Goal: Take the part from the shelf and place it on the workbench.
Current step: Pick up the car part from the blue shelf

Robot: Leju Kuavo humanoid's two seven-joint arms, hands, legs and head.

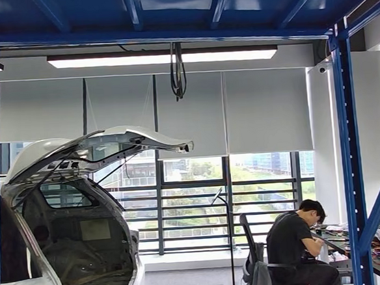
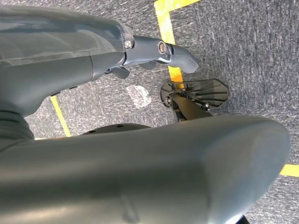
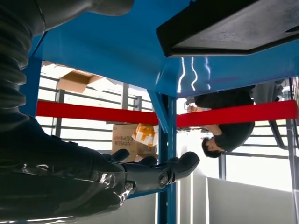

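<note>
In the right wrist view my right hand (image 3: 155, 172) reaches out beside a blue shelf upright (image 3: 166, 140), fingers stretched and apart, holding nothing. A dark flat piece (image 3: 229, 28) lies against the blue shelf board (image 3: 105, 46), well apart from the hand; I cannot tell whether it is the part. My left hand (image 2: 159, 49) hangs over grey carpet, fingers straight and thumb (image 2: 176, 168) apart from them, with nothing in it.
Blue rack uprights (image 1: 351, 157) frame the head view. A white car with its tailgate raised (image 1: 84, 208) stands at the left. A person sits at a cluttered desk (image 1: 296, 246) at the right. Cardboard boxes (image 3: 127, 137) sit behind a red beam (image 3: 95, 112). Yellow lines (image 2: 166, 23) mark the floor.
</note>
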